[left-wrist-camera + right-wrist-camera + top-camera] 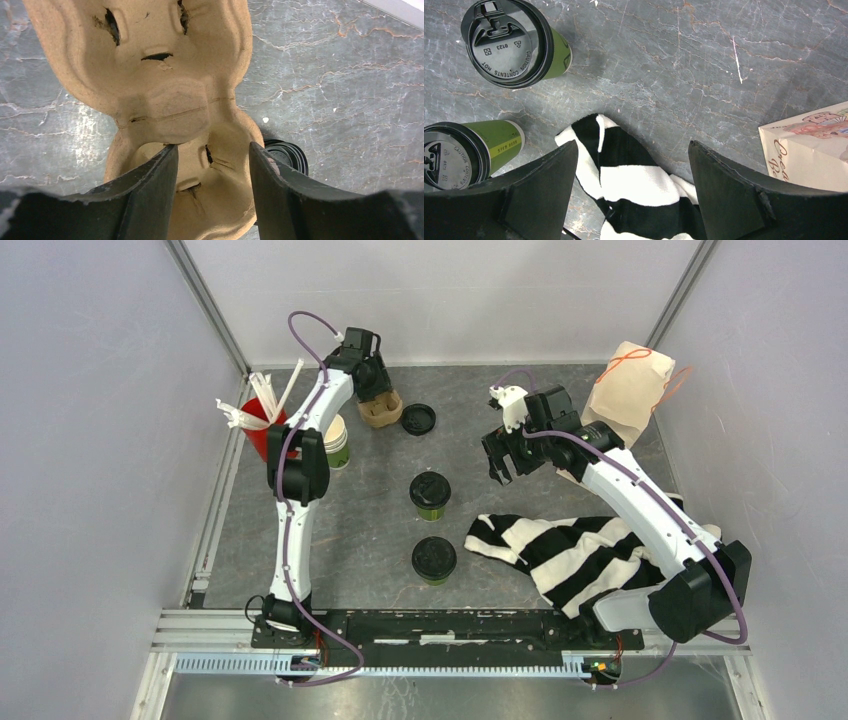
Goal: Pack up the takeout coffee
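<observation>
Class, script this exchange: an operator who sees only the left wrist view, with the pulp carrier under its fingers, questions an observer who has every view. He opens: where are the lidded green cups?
Observer: Both are upright, the far lidded cup and the near lidded cup, and both stand apart from the carrier.
Operator: Is the right gripper busy?
Observer: No, the right gripper is open and empty, with the end of the striped cloth below it.
Operator: What is the black thing past my finger?
Observer: A loose black lid, lying flat just right of the carrier.
</observation>
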Controlling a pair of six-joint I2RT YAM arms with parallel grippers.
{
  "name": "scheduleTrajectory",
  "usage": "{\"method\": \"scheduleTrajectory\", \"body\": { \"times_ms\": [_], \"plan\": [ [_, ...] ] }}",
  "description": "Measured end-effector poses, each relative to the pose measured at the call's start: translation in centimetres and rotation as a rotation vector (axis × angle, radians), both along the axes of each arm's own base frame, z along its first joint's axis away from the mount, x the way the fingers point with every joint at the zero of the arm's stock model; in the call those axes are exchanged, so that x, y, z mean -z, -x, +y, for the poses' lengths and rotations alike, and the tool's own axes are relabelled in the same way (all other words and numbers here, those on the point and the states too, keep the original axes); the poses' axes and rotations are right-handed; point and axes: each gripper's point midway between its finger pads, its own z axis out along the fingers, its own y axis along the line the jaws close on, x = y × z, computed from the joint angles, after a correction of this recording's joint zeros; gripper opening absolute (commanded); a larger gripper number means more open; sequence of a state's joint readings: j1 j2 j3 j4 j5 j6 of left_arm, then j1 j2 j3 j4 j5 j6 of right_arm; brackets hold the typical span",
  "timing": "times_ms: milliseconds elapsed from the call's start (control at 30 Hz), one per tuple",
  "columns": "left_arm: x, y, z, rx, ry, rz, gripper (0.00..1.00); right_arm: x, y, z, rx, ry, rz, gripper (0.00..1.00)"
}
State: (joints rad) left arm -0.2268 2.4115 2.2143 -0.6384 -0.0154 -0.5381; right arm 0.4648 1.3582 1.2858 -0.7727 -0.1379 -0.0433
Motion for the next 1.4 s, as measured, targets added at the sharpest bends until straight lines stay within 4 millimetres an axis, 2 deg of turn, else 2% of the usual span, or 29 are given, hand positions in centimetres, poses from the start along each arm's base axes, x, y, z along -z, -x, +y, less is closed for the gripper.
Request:
{"method": "scheduleTrajectory", "body": {
  "times_ms": [100, 533, 833, 933, 967, 1033, 1100, 1267, 1400],
  "plan": [
    [0.2, -0.1, -0.3, 0.004, 0.019, -0.004, 0.74, 0.0, 0.0, 0.0, 0.0, 0.0, 0.0, 0.88],
    [-0.1, 0.0, -1.2, 0.01, 0.062, -0.031, 0.77, 0.0, 0.0, 0.1, -0.006, 0.002, -0.001, 0.88],
    [-0.3, 0.2, -2.0, 0.023, 0.107, -0.02, 0.51, 0.0, 0.1, 0.1, -0.011, 0.003, -0.002, 0.88],
    [-0.4, 0.3, -2.3, 0.028, 0.124, -0.018, 0.46, 0.0, 0.1, 0.2, -0.011, 0.002, -0.002, 0.88],
    [-0.5, 0.3, -2.4, 0.029, 0.128, -0.019, 0.48, 0.0, 0.1, 0.2, -0.012, 0.002, -0.002, 0.88],
    [-0.6, 0.2, -2.5, 0.03, 0.132, -0.019, 0.59, 0.0, 0.1, 0.2, -0.012, 0.001, -0.001, 0.88],
    [-0.9, 0.2, -2.7, 0.035, 0.146, -0.021, 0.63, 0.0, 0.1, 0.2, -0.012, 0.001, -0.001, 0.88],
    [-1.1, 0.2, -3.1, 0.05, 0.163, -0.02, 0.66, 0.0, 0.2, 0.3, -0.016, -0.003, 0.001, 0.88],
    [-1.0, 0.3, -3.2, 0.055, 0.168, -0.017, 0.63, 0.0, 0.2, 0.3, -0.018, -0.004, 0.001, 0.88]
  ]
}}
